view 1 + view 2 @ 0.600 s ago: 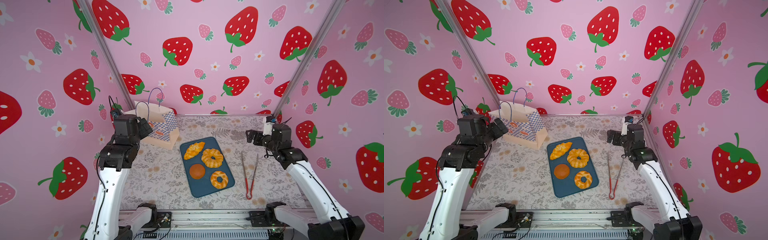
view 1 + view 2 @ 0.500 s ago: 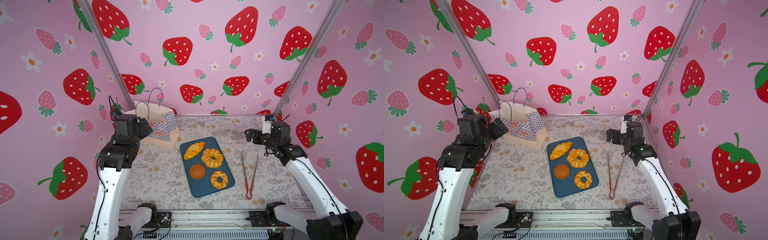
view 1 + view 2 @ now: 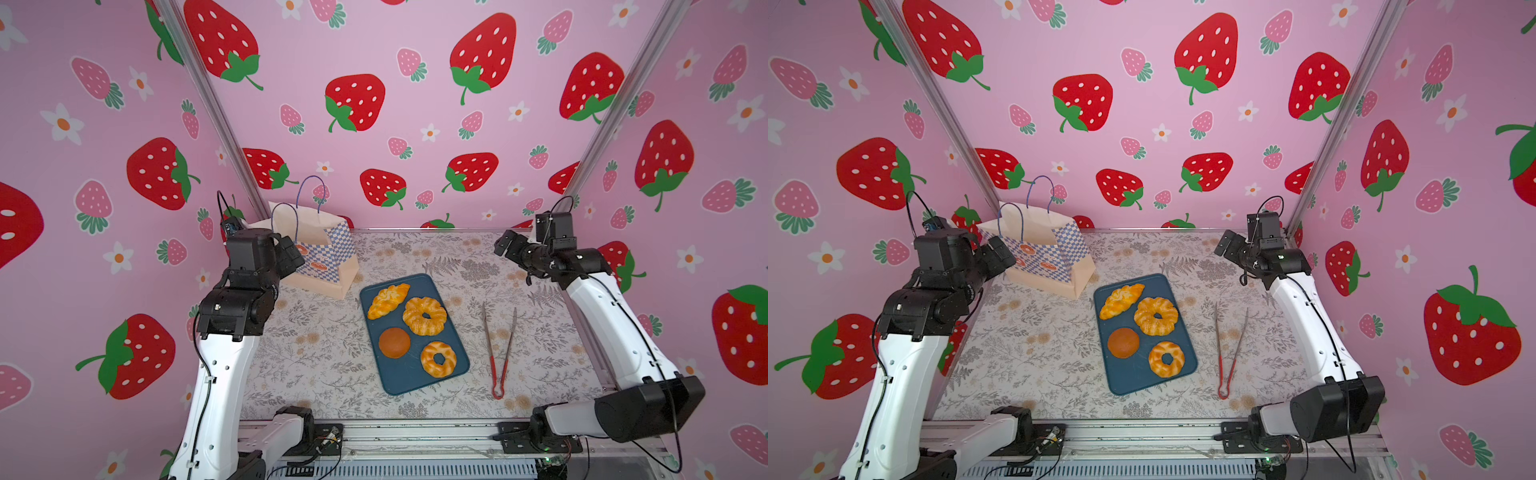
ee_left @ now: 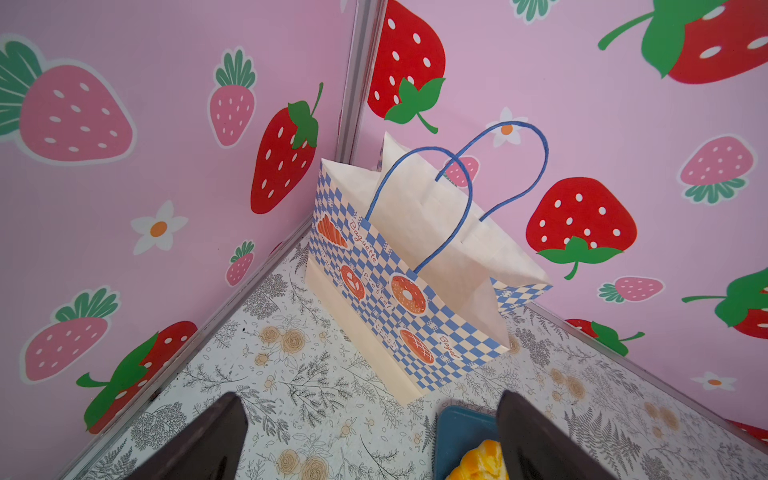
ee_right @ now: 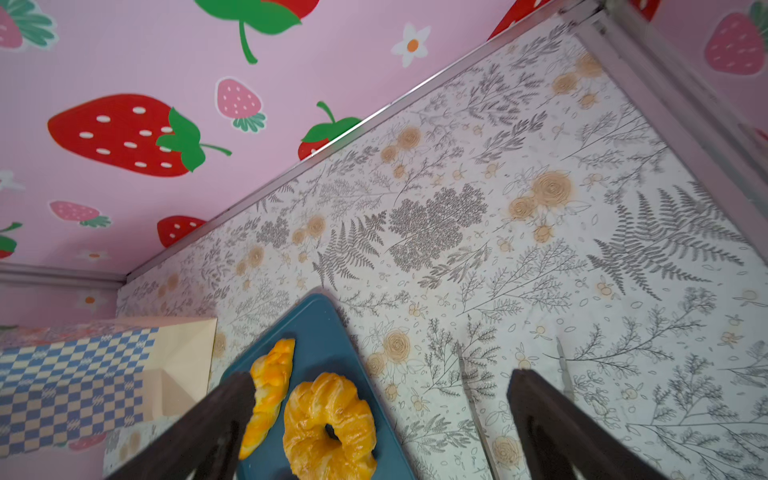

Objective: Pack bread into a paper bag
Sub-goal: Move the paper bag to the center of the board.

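Both pairs of jaws stand wide apart with nothing between them: the left gripper (image 4: 368, 397) hangs beyond the far left corner of the dark blue tray (image 3: 409, 384), and the right gripper (image 5: 380, 376) is raised off the tray's far right. On the tray lie the croissant (image 3: 388, 300), larger twisted ring (image 3: 424, 316), round bun (image 3: 394, 342) and smaller ring (image 3: 438, 358). The paper bag (image 3: 320, 257) stands upright, mouth open, just beside the tray's far left corner. Tongs (image 3: 498, 349) lie to the tray's right.

overhead stereo pair; two wrist views
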You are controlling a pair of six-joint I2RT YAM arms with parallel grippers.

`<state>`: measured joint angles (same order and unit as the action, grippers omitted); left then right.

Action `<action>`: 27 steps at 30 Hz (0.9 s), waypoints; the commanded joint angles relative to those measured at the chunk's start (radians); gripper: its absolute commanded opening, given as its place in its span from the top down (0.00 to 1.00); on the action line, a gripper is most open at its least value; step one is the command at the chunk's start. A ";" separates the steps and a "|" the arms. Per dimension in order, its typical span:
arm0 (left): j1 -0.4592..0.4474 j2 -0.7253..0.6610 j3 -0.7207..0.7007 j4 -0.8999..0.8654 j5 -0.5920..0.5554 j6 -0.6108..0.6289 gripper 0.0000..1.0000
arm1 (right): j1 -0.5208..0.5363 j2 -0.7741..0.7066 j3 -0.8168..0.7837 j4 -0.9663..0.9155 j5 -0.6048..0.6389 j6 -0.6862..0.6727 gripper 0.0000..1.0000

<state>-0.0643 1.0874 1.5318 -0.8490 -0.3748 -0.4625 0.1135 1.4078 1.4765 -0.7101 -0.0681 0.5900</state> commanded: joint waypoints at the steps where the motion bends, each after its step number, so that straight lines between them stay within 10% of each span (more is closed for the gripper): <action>1: 0.006 0.003 0.019 0.009 0.014 0.023 0.00 | -0.066 0.039 -0.102 0.101 -0.395 0.033 0.18; 6: 0.009 0.004 0.024 0.002 0.023 0.024 0.01 | -0.055 0.172 -0.131 0.055 -0.575 0.068 1.00; 19: 0.054 0.158 0.139 -0.037 -0.061 0.170 0.05 | 0.042 0.022 -0.246 0.224 -0.492 0.001 1.00; 22: 0.131 0.240 0.193 -0.053 0.035 0.141 0.06 | 0.043 0.025 -0.218 0.179 -0.539 -0.027 0.74; 27: 0.247 0.437 0.351 -0.140 0.313 0.046 0.24 | 0.063 0.036 -0.182 0.086 -0.507 -0.081 0.70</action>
<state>0.1440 1.4551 1.7962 -0.9134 -0.2302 -0.3683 0.1619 1.4445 1.2625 -0.5632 -0.5838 0.5552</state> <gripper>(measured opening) 0.787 0.297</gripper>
